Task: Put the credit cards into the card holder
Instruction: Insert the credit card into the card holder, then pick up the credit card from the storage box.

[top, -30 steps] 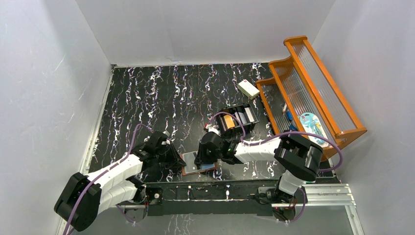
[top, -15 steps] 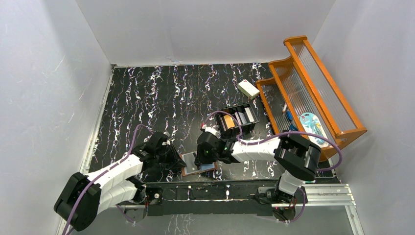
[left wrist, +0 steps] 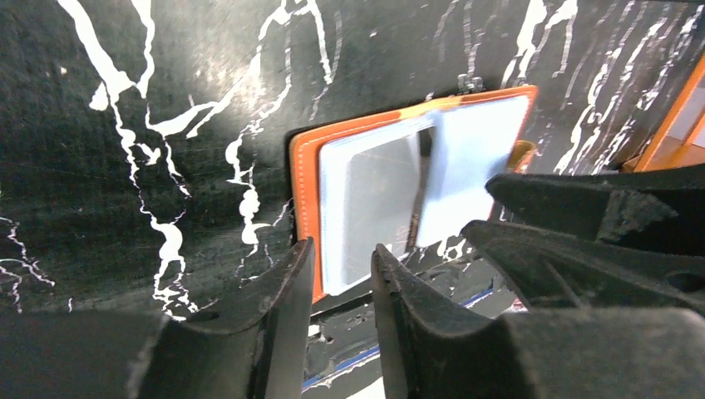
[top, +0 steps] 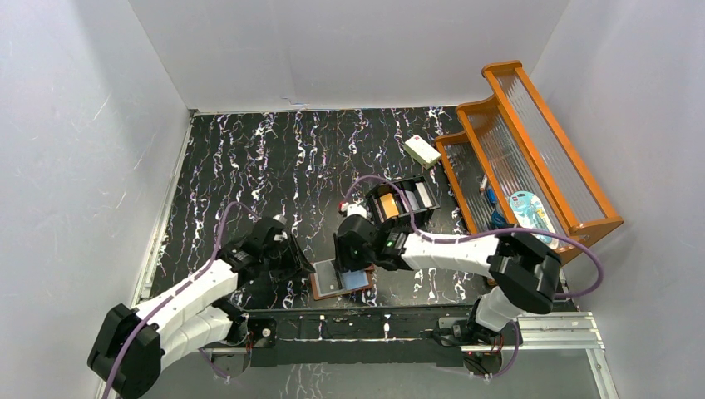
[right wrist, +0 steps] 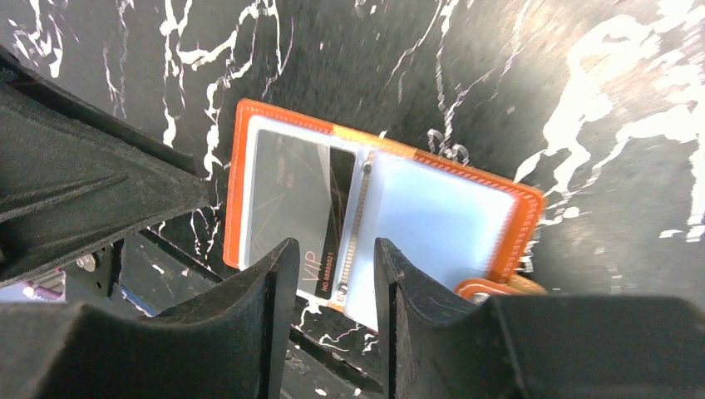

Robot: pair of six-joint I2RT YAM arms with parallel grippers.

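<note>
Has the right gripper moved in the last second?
Yes, slightly: in the top view the right gripper has shifted toward the black compartmented box.

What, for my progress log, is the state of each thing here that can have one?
card holder, open, lying flat.
dark VIP card, tucked into one pocket of the holder.
left hand, fingers a little apart, holding nothing, at the holder's edge.
right hand, fingers a little apart, holding nothing, over the holder.
black box, holds an orange card.
</note>
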